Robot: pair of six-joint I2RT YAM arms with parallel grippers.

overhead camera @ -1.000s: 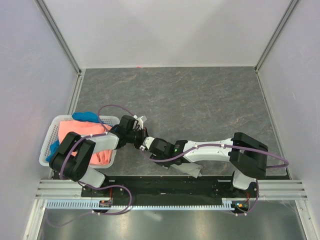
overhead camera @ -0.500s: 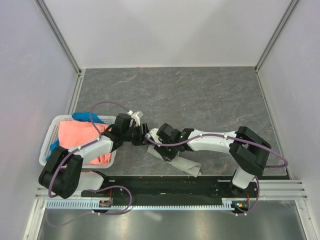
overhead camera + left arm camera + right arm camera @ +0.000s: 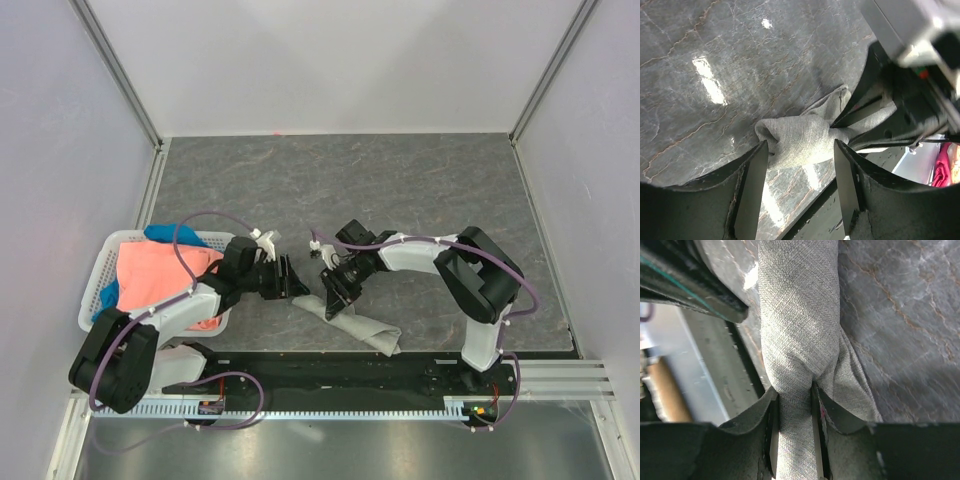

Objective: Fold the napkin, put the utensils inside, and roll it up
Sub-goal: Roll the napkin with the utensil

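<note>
Right fingers pinch the rolled napkin; left fingers stand apart around its end.

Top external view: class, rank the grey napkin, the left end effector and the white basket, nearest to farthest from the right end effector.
1. napkin: pinched by the right end effector.
2. left end effector: just to its left.
3. white basket: far left table edge.

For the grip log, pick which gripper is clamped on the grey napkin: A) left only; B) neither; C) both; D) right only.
D: the right wrist view shows the right gripper pinching the rolled napkin between its fingers, while the left gripper stands open, its jaws apart around the napkin's end.
</note>
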